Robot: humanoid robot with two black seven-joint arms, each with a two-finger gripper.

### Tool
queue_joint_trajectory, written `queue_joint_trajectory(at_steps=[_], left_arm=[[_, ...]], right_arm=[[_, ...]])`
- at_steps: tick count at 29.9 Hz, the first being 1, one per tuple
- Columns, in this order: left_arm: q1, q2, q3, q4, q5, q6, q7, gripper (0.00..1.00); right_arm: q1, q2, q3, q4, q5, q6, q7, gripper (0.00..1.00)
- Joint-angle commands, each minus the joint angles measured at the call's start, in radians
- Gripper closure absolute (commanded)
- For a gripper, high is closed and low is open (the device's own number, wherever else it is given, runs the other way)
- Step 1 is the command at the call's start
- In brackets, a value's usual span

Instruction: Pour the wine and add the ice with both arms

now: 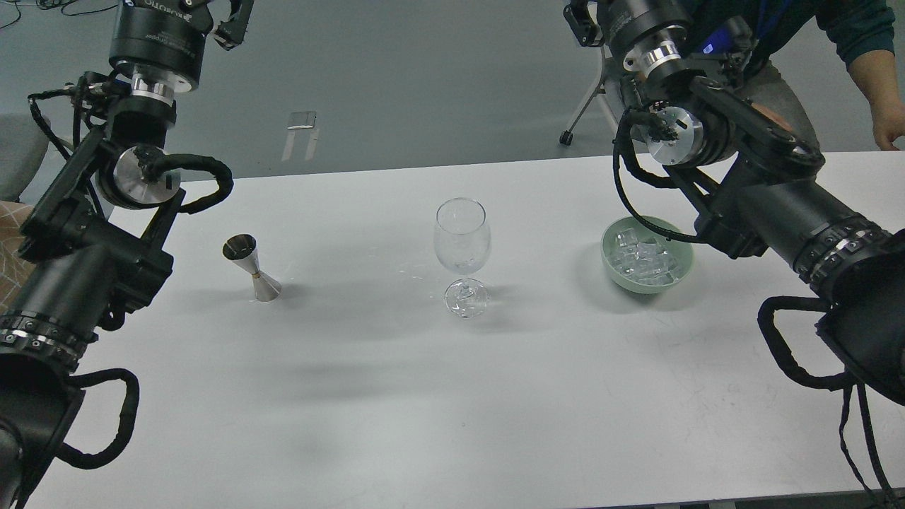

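An empty clear stemmed wine glass (462, 247) stands upright in the middle of the white table (396, 396). Left of it stands a steel jigger (252, 269); I cannot tell what is inside, and no wine shows. To the right, a pale green bowl (614, 272) holds several clear cubes of ice (643, 258). My left arm (92, 247) rises along the left edge, its gripper (235, 25) high above the table's far edge and partly cut off. My right arm (785, 205) crosses over the bowl's far side, and its gripper (581, 25) is also cut off at the top.
A person in a teal sleeve (866, 32) stands behind the table's far right corner, hand (889, 127) near the edge. A chair's wheeled leg (576, 120) shows on the grey floor behind. Bare tabletop lies in front of the glass.
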Motion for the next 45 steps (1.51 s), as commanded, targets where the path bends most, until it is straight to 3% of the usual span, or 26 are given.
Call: queue_joint_trajectory(at_steps=[1,20,23,27,31,39,45], left_arm=[[0.0,0.001,0.002,0.0,0.0,-0.002,0.0,0.02],[0.0,0.084,0.034,0.015,0.003,-0.002,0.008,0.02],[0.0,0.092,0.034,0.014,0.005,-0.006,0.044,0.02],[0.0,0.121,0.033,0.014,-0.009,-0.046,0.139,0.01],[0.0,0.121,0.034,0.014,-0.013,-0.084,0.205,0.02],[-0.009,0.11,0.034,0.015,-0.009,0.044,0.207,0.02],[-0.008,0.106,0.033,0.006,-0.003,0.049,0.21,0.02]], right_arm=[[0.0,-0.001,0.001,-0.003,0.0,0.0,0.0,0.0],[0.006,-0.012,-0.009,-0.009,-0.003,-0.006,0.0,0.0],[0.006,-0.018,-0.021,0.003,-0.003,-0.006,0.0,0.0],[0.012,-0.039,-0.094,0.007,-0.003,-0.017,0.0,0.0],[0.014,-0.052,-0.094,0.007,-0.002,-0.017,0.0,0.0],[0.018,-0.045,-0.096,0.007,0.002,-0.017,0.0,0.0],[0.021,-0.045,-0.098,0.007,-0.002,-0.017,0.0,0.0]])
